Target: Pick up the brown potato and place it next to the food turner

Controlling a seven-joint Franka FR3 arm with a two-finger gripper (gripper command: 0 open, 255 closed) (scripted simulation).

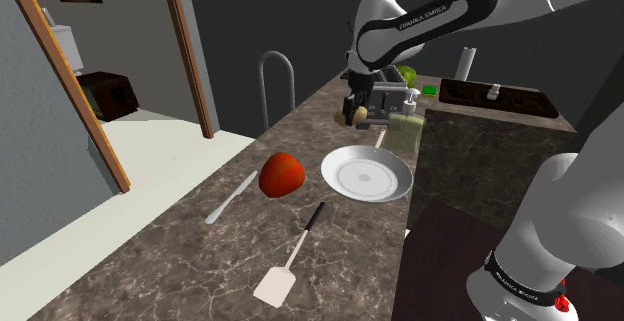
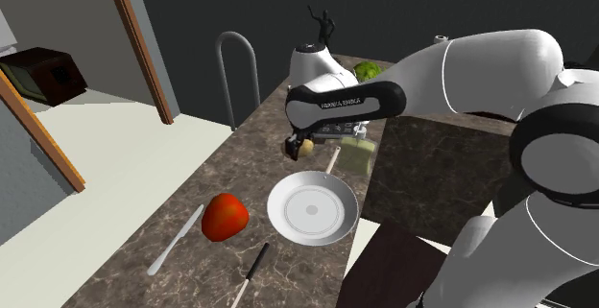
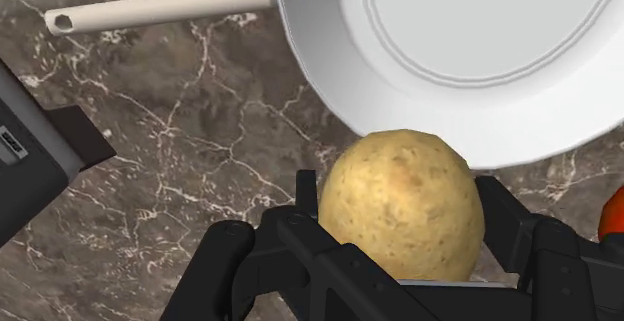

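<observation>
My black gripper (image 1: 352,112) is shut on a tan-brown potato (image 3: 402,205), clasped between both fingers and lifted above the marble counter (image 1: 180,259). In the second exterior view the potato (image 2: 306,148) hangs just beyond the white pan (image 2: 312,208). The food turner (image 1: 290,264), with a white blade and black handle, lies on the counter nearer the stand, well apart from the gripper. Its handle (image 2: 255,266) shows at the second exterior view's lower edge.
A red tomato (image 1: 281,174) and a pale knife (image 1: 231,197) lie beside the white pan (image 1: 366,174). A soap bottle (image 1: 404,129), a curved chair back and a green thing (image 1: 407,74) stand behind. My dark stand is beside the counter.
</observation>
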